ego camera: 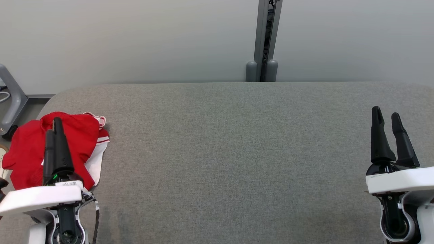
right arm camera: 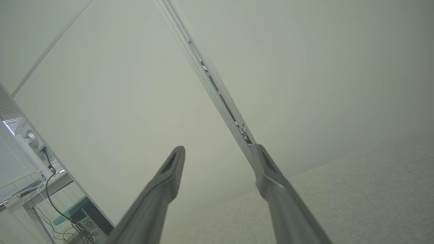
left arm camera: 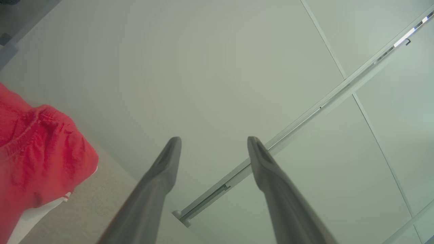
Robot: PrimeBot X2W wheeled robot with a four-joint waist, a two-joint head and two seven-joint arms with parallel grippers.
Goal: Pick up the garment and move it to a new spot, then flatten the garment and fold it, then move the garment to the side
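Observation:
A crumpled red and white garment (ego camera: 81, 135) lies at the far left of the grey table (ego camera: 230, 152). My left gripper (ego camera: 55, 127) hovers over it, open, with nothing between its fingers. In the left wrist view the garment (left arm camera: 37, 156) sits left of the open left gripper (left arm camera: 214, 139), apart from the fingers. At the far right, my right gripper (ego camera: 386, 115) stands open above bare table. The right wrist view shows the right gripper (right arm camera: 220, 149) open and empty, pointing toward the wall.
A pale wall panel with a vertical grey post (ego camera: 264, 40) stands behind the table. A grey frame (ego camera: 10, 98) stands off the table's left edge. A desk with cables (right arm camera: 40, 189) shows at the left of the right wrist view.

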